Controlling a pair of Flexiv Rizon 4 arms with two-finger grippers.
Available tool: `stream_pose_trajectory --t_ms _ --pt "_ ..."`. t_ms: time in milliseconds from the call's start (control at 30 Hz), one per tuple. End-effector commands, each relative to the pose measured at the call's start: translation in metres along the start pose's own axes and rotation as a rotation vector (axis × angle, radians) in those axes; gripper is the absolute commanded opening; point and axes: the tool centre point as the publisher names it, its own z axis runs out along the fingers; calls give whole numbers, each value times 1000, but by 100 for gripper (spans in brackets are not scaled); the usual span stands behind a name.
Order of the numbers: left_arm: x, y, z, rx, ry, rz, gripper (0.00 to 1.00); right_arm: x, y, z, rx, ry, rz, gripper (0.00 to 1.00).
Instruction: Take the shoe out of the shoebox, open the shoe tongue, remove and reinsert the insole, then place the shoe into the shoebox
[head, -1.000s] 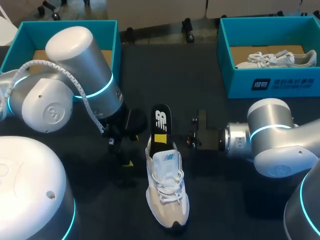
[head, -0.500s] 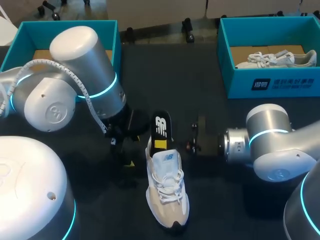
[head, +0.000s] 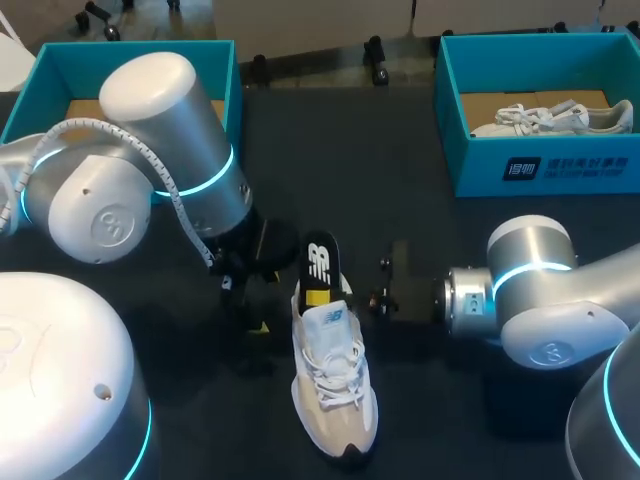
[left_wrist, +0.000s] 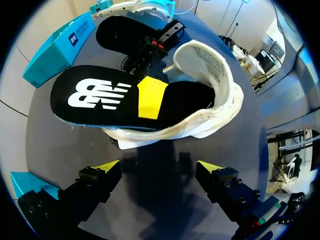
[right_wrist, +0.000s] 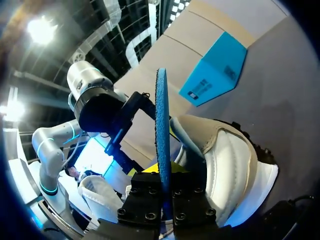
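Your right gripper pinches the insole.
One end sits in the shoe; your left gripper hangs open just beside it.

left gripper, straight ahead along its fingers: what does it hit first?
Likely the shoe, its white rim under the protruding insole; the left gripper is open. Depth is unclear.

2 shoeboxes: left shoebox, right shoebox. 2 shoes: loose shoe, boxed shoe. 1 insole. 2 arms: left arm, right arm.
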Motion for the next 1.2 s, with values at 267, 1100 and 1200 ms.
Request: stream_pose_trajectory --t_ms 267,1100,1200 --pt "0 0 0 -3 -2 0 100 20 17 6 10 -29 -89 45" --pt "0 0 0 -3 -2 0 100 10 33 -6 -61 -18 -142 13" --pt "0 0 0 -3 -2 0 100 6 36 -6 -62 -12 -139 0"
